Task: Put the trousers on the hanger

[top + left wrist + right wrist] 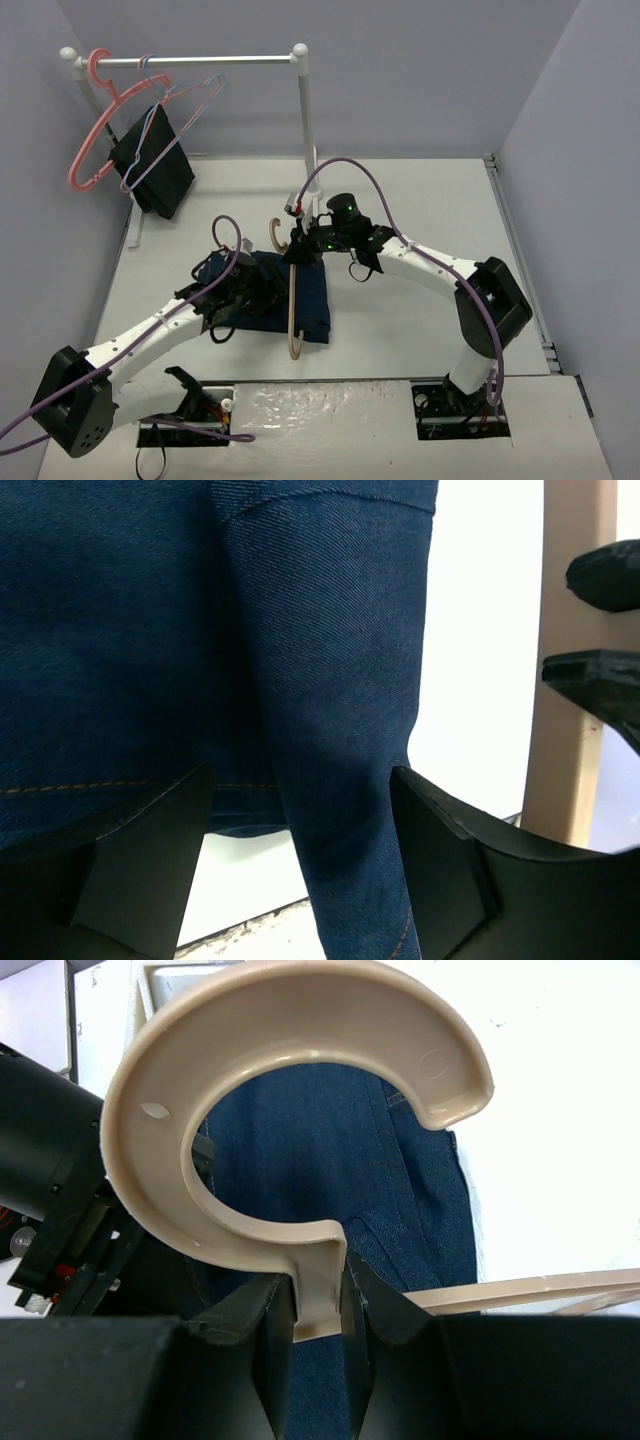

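The dark navy trousers point(314, 303) lie folded on the table. The tan hanger point(291, 322) stands over them, its tan hook point(272, 235) pointing to the far side. My right gripper point(298, 252) is shut on the hanger's neck point(318, 1285), just below the hook point(250, 1050), with the trousers point(330, 1140) behind it. My left gripper point(255, 290) sits on the left part of the trousers. In the left wrist view it point(300, 825) is open, with a raised fold of denim point(340, 730) between its jaws. The hanger's arm point(568, 680) stands to the right.
A white clothes rack point(302, 110) stands at the far side. A pink hanger point(92, 130), thin wire hangers point(185, 105) and a black cloth point(155, 165) hang on it at the left. Grey walls close in the table on three sides.
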Controlling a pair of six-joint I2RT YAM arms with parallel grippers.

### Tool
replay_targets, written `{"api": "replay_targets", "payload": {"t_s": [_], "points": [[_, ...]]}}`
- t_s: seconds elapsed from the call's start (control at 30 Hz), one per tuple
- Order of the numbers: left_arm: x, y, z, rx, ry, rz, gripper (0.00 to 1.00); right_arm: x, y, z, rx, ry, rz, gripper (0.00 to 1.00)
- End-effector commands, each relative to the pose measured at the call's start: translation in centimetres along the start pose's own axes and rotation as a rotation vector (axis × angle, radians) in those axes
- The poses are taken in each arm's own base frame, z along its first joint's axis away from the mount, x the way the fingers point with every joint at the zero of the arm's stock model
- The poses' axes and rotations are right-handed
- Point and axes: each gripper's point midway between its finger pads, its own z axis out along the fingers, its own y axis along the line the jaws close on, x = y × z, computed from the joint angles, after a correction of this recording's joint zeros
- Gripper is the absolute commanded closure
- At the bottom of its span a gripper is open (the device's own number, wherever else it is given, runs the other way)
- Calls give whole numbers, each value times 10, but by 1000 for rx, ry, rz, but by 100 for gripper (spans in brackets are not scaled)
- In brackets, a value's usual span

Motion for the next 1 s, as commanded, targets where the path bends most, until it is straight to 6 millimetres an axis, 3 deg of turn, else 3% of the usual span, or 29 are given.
{"api": "replay_targets", "payload": {"t_s": [0.0, 0.23, 0.3, 0.4, 0.6, 0.7, 0.8, 0.87, 0.97], "points": [[-5, -33, 1, 151, -7, -79, 35, -43, 10, -17, -9, -112, -53, 100], [5, -32, 3, 170, -11, -97, 42, -49, 11, -16, -16, -136, -51, 100], [1, -41, 1, 214, -32, -97, 46, -50, 11, -16, -16, -139, -49, 100], [-3, -46, -2, 236, -50, -91, 61, -49, 11, -16, -16, -138, -46, 100], [-20, -67, -26, 291, -118, -26, 100, -53, 16, -24, -15, -156, -51, 100], [-25, -71, -43, 254, -123, 60, 100, -65, 20, -33, -12, -192, -69, 100], [-43, -100, -75, 274, -148, 147, 100, -73, 25, -41, -19, -219, -83, 100], [-45, -102, -86, 239, -132, 203, 100, -83, 30, -48, -21, -248, -102, 100], [-62, -130, -115, 257, -154, 275, 100, -92, 34, -54, -21, -291, -119, 100]]}}
